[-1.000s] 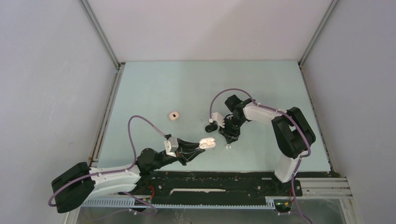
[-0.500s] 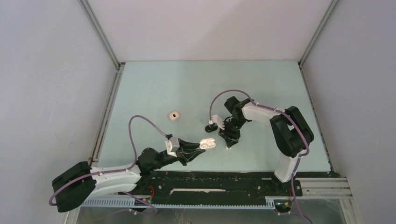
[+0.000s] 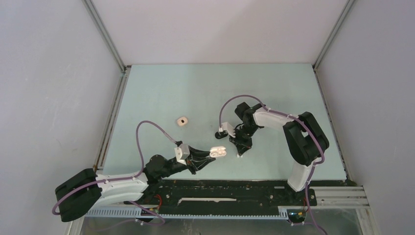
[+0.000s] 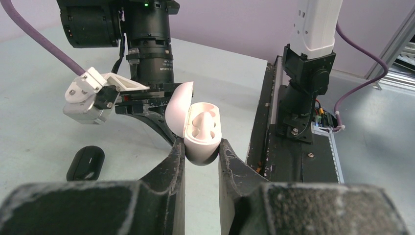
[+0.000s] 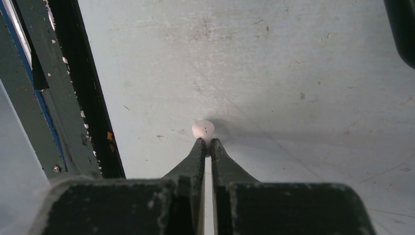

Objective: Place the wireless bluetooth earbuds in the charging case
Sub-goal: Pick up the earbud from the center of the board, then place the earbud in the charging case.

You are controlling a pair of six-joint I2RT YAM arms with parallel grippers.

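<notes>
My left gripper (image 4: 201, 147) is shut on the base of a pale pink charging case (image 4: 200, 132), held above the table with its lid swung open; one earbud socket looks filled. In the top view the case (image 3: 219, 152) sits at the left gripper's tips (image 3: 211, 155). Just right of it, my right gripper (image 3: 240, 148) points down at the table. In the right wrist view its fingers (image 5: 205, 143) are pinched together on a tiny pale earbud (image 5: 203, 129) that rests on the table surface.
A closed black case (image 3: 221, 133) lies on the table beside the right wrist, also in the left wrist view (image 4: 85, 163). A small cream case (image 3: 182, 121) lies further left. The black base rail (image 5: 83, 98) runs close to the earbud.
The right gripper's fingers have closed on the pale earbud. The left arm has stayed in place with the open case still in its grip.
</notes>
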